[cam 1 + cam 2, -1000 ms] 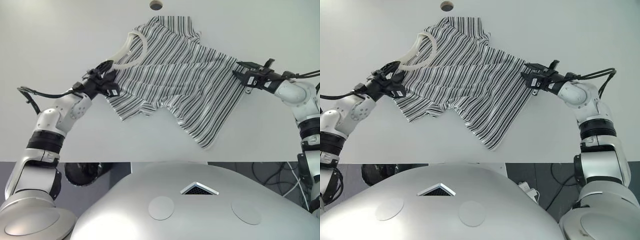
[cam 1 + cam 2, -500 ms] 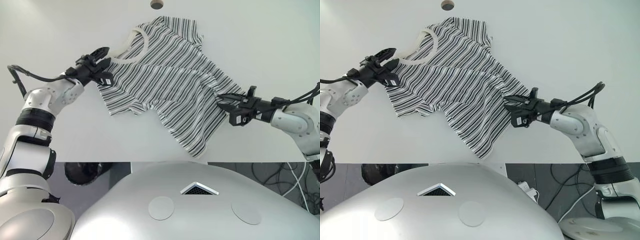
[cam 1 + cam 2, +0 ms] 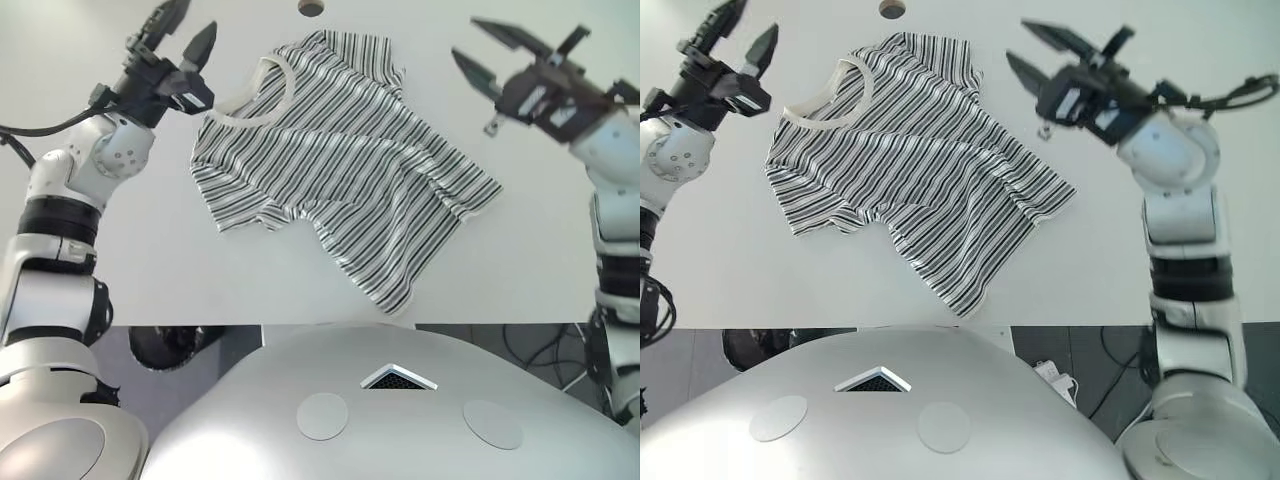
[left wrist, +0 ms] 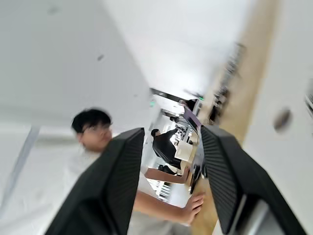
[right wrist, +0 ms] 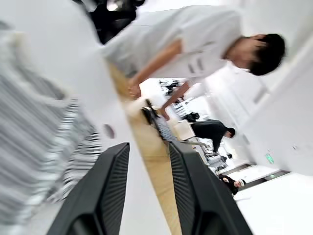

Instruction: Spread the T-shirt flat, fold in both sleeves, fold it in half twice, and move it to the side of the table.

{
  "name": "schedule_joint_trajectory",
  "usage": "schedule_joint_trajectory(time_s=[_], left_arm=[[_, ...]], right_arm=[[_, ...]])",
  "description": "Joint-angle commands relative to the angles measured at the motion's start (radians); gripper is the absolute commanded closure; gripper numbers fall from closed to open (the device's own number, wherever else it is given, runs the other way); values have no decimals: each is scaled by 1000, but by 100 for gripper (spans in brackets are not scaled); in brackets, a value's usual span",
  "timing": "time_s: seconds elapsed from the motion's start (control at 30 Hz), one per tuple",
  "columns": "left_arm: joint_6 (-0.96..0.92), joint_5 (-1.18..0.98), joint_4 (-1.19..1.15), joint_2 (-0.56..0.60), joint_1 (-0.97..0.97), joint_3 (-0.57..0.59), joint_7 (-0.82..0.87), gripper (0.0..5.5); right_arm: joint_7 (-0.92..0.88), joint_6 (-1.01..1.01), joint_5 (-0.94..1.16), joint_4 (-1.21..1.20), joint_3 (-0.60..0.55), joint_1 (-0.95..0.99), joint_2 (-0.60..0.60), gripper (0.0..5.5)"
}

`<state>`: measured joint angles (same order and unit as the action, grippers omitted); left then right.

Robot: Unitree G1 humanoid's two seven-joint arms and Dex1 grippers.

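Right wrist view blurs and crops the T-shirt (image 5: 30,125).

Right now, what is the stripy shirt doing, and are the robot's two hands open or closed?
T-shirt: lying on the table, wrinkled, not spread flat, not folded yet, nothing holding it.
left hand: open, empty, up in the air above the table beside the shirt's collar.
right hand: open, empty, up in the air on the shirt's other side.
table: white, with the shirt resting on it.
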<state>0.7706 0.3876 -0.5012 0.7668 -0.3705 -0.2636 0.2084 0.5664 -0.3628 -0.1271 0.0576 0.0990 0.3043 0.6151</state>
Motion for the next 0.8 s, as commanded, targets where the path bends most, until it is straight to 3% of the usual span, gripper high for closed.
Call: schedule_joint_trajectory(time_s=[0.03,0.2,0.33,0.5,0.8], left_arm=[[-78,-185,190,-104,163,64,-67,338],[-160,-192,321,-165,257,104,-89,338],[-219,-185,429,-200,296,119,-158,338],[-260,-130,475,-219,377,35,-291,338],[-260,-153,579,-77,554,-19,-597,338]], right_arm=[[-47,-67,-115,519,118,293,-147,399],[-99,-148,-219,951,201,523,-251,399],[-85,-99,-266,1185,233,654,-303,399],[-145,-29,-348,1282,282,708,-340,399],[-243,27,-427,1313,324,718,-410,399]])
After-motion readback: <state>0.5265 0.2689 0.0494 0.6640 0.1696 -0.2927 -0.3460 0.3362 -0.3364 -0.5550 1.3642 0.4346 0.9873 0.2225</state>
